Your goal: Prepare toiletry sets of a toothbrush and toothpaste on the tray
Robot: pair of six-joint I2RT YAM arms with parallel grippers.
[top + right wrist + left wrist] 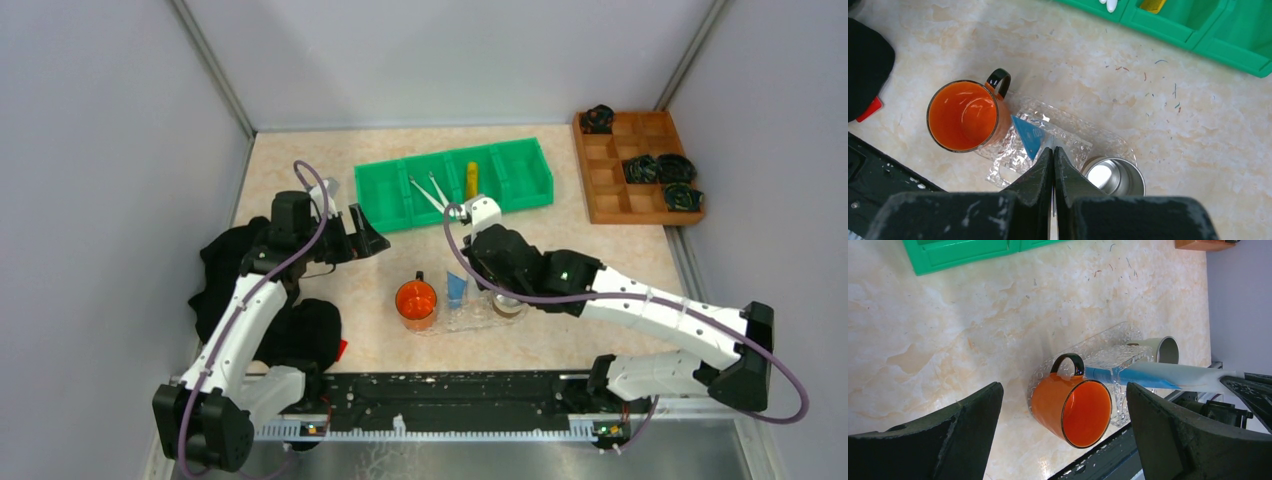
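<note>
From above, the left pincer (364, 234) hovers wide open over the bare surface (290, 160), just beside the green bin (385, 195) and holding nothing. And there's the right pincer (467, 268), clamped on the blue toothpaste (456, 289), which stands upright over the clear tray (470, 322) between the orange mug (416, 303) and the metal cup (508, 306). Back in the bin, two toothbrushes (428, 193) lie crossed in one compartment, and the yellow toothpaste (472, 180) sits in the next one. The wooden box (640, 165) is off at the far right, and a black cloth (232, 280) lies by the left arm. Over to the left wrist: the left pincer (1063, 390) has its jaws spread, framing the mug (1070, 412) on the tray (1108, 337). The blue toothpaste (1128, 376) runs from beside the mug's handle out to the right pincer (1248, 387), with the metal cup (1165, 349) behind it. Now the right wrist: the right pincer (1053, 150) has its jaws pressed together on the tube's flat tail. The blue toothpaste (1028, 135) points at the mug (964, 116), over the middle of the tray (1073, 131). The metal cup (1113, 176) is at the tray's other end.
</note>
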